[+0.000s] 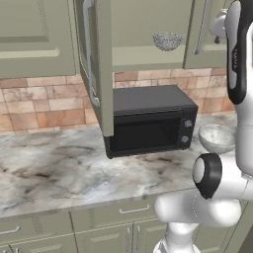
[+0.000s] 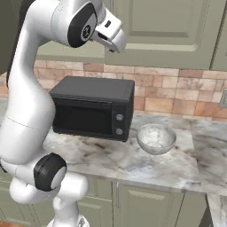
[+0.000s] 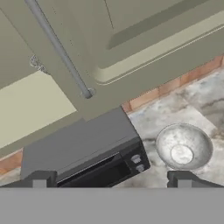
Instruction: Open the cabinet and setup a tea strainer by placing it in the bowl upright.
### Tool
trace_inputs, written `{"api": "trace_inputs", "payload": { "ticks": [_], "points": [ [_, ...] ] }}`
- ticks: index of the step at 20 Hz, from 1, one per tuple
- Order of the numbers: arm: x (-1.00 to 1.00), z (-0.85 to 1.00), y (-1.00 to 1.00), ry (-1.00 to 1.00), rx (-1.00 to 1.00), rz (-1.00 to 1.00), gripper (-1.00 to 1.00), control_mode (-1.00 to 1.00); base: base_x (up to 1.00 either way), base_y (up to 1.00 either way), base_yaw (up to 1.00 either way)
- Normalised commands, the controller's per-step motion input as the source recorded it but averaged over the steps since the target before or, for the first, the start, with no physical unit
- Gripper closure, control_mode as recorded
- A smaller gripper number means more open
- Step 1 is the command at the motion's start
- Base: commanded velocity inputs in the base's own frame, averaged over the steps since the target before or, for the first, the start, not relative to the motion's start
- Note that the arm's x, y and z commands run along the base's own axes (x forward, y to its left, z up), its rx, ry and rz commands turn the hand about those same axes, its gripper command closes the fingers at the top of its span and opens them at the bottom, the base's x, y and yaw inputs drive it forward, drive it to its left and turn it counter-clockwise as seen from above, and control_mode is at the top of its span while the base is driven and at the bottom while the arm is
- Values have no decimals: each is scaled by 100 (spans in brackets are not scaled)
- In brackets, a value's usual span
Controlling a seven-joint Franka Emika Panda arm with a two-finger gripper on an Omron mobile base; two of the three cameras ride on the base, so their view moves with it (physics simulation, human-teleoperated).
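The olive-green cabinet (image 1: 148, 29) above the counter has its left door (image 1: 101, 69) swung out toward me, edge-on; its right door (image 1: 210, 34) is closed. On the shelf inside rests the tea strainer (image 1: 167, 41), a silver mesh cup; a sliver of the strainer (image 3: 37, 64) peeks past the closed door's edge. The speckled grey-white bowl (image 1: 216, 137) (image 2: 156, 138) (image 3: 183, 148) stands empty on the counter, right of the microwave. My gripper (image 3: 111, 179) is open and holds nothing. It hovers high in front of the closed right door, above the microwave and bowl.
A black microwave (image 1: 150, 123) (image 2: 93, 113) sits on the marble counter (image 1: 59, 168) under the cabinet. The closed door's long silver bar handle (image 3: 59, 48) runs close in front of the hand. A brick backsplash lies behind, base cabinets (image 1: 123, 222) below.
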Motion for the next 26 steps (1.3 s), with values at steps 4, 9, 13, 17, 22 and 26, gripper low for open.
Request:
{"api": "trace_inputs", "payload": {
  "ticks": [4, 9, 13, 17, 22, 26],
  "points": [
    [52, 0, 13, -17, 0, 7, -100, -100, 0, 0, 0],
    [32, 0, -1, -20, -13, 4, -100, -100, 0, 0, 0],
    [33, -7, 0, -18, -16, 6, -100, -100, 0, 0, 0],
    [41, -32, 0, -14, -22, 5, -100, -100, 0, 0, 0],
    [55, -10, 1, -3, -15, 5, -100, -100, 0, 0, 0],
    [57, 0, 0, 1, -9, 1, -100, -100, 0, 0, 0]
  ]
}}
